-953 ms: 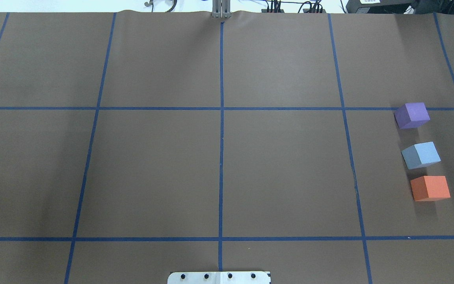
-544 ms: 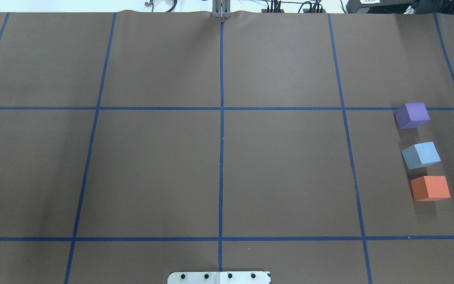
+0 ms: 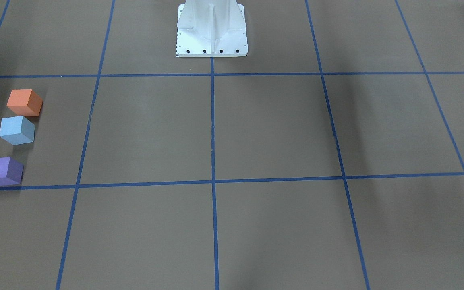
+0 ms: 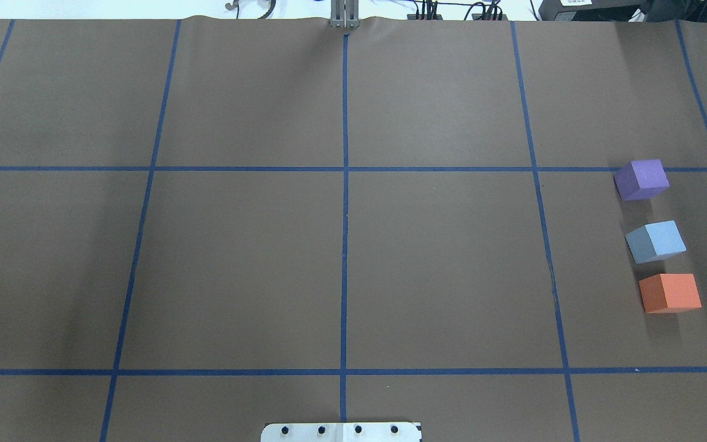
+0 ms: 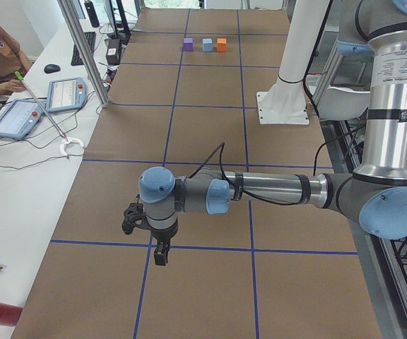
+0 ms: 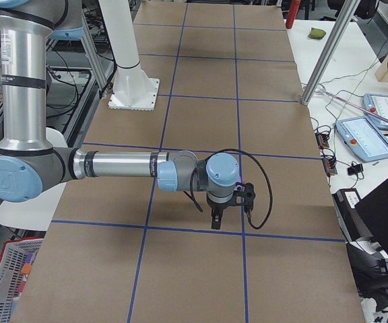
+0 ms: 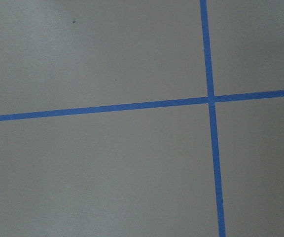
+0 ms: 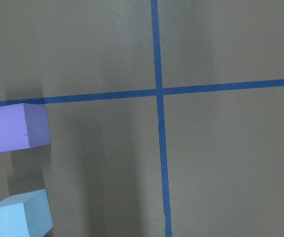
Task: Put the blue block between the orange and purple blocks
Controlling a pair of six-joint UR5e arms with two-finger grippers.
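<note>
Brown counter (image 4: pixel 237 264): blue block (image 4: pixel 656 241) sits in line between purple block (image 4: pixel 641 178) & orange block (image 4: pixel 670 293), so task reads complete. Right gripper (image 6: pixel 215 222) hangs beside row, left gripper (image 5: pixel 160 258) well apart; open/closed state cannot be told.

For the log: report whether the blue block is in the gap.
In: light blue foam cube lies between orange foam cube and purple foam cube, touching neither.
</note>
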